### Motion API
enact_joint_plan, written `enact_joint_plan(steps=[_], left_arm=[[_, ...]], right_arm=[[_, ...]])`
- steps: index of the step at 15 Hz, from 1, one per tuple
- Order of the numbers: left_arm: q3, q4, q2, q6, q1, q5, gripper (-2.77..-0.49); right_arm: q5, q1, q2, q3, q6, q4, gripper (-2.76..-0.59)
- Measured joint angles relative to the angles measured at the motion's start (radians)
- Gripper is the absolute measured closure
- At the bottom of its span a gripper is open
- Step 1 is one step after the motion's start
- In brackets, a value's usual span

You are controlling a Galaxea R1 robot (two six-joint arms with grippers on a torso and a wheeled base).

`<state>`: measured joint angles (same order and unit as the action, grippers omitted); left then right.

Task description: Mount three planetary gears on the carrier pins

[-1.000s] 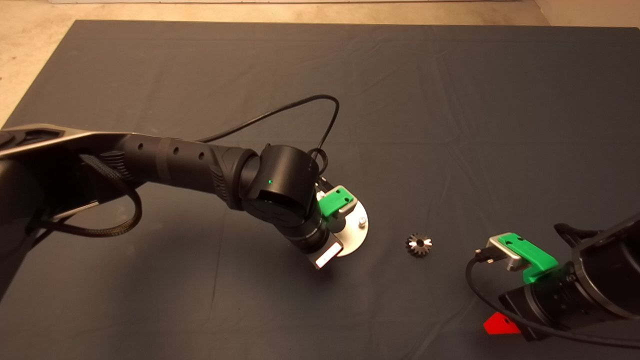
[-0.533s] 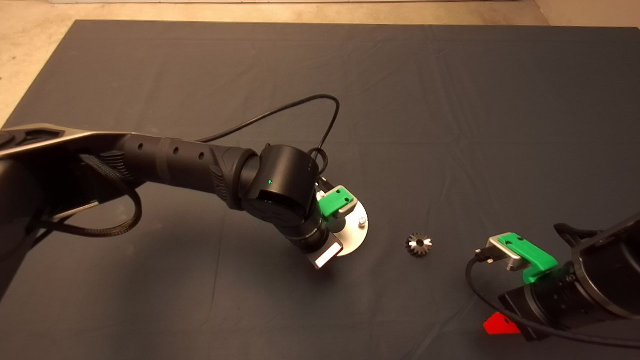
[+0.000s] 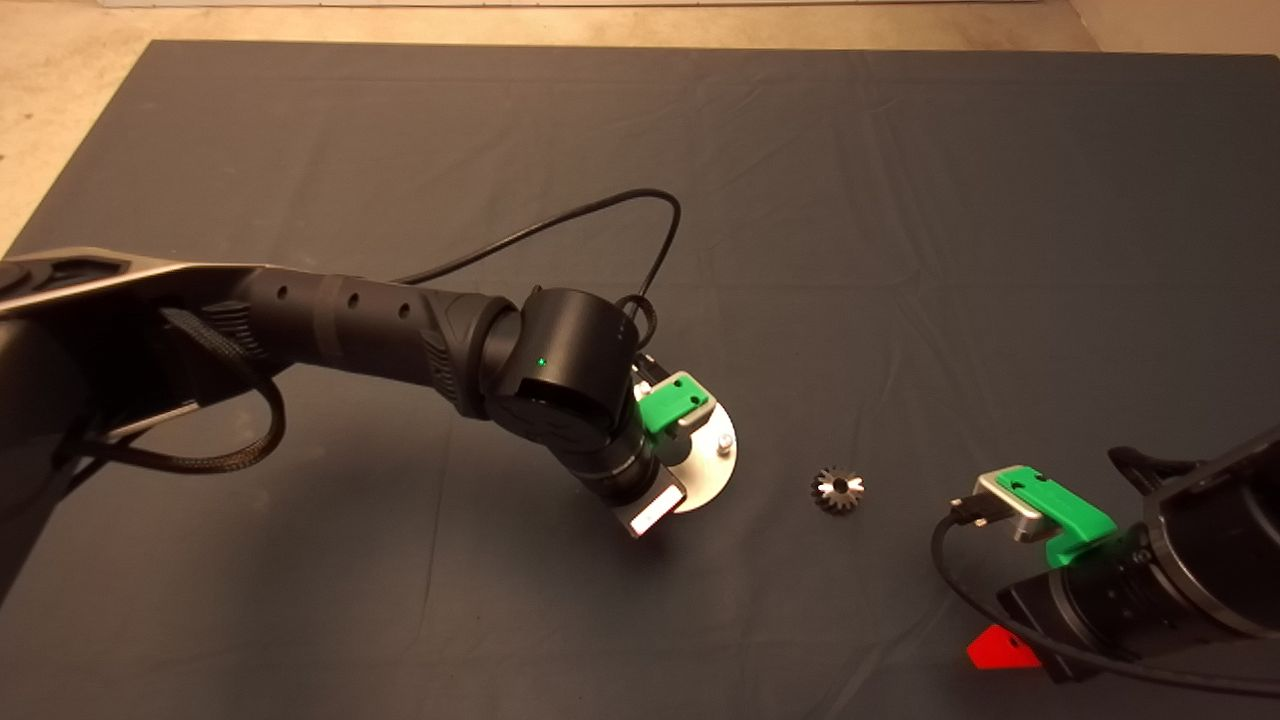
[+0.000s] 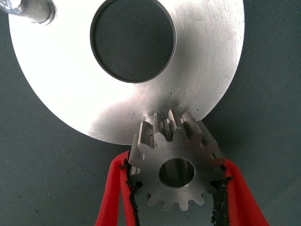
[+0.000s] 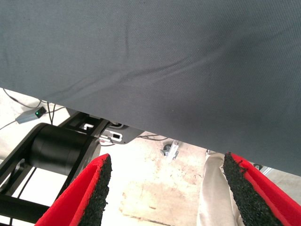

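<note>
I have the left tool [image 4: 176,188] pinching 1 gear [image 4: 175,157] by its toothed flanks, both red fingers [image 4: 115,188] pressed against it, right over the rim of the round plate [image 4: 70,94]. From the wrist view the gear sits at the plate's edge, overlapping it, with its bore looking empty, so I judge this gear is being lowered but is not yet on a pin. 2 pins show in that view, one well apart from the gear across the plate's centre hole, the other only as a foot right behind the gear; the head view also shows 1 pin [image 3: 721,440] near the plate's [image 3: 712,470] right edge, while my arm hides the rest.

The next move calls for lining the bore up squarely over a pin before pushing down; a slight tilt could jam it.

A second gear [image 3: 838,490] lies flat on the mat [image 3: 900,200] between the plate and the right tool [image 5: 164,188], which waits at the counter's lower right corner with fingers spread and nothing held. I cannot find a third gear. Nothing lies between the plate and the loose gear.
</note>
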<state>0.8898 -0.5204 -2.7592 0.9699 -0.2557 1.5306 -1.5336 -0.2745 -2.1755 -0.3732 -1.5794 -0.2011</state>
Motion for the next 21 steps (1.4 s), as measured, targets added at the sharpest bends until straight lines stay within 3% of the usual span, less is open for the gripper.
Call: enact_joint_plan(steps=[6, 21], left_arm=[[0.021, -0.001, -0.008, -0.036, -0.005, -0.004, -0.59], [0.024, -0.015, -0.002, -0.056, -0.008, -0.016, -0.59]], right_arm=[[0.000, 0.000, 0.000, 0.000, 0.000, 0.000, -1.75], [0.000, 0.000, 0.000, 0.000, 0.000, 0.000, -1.75]])
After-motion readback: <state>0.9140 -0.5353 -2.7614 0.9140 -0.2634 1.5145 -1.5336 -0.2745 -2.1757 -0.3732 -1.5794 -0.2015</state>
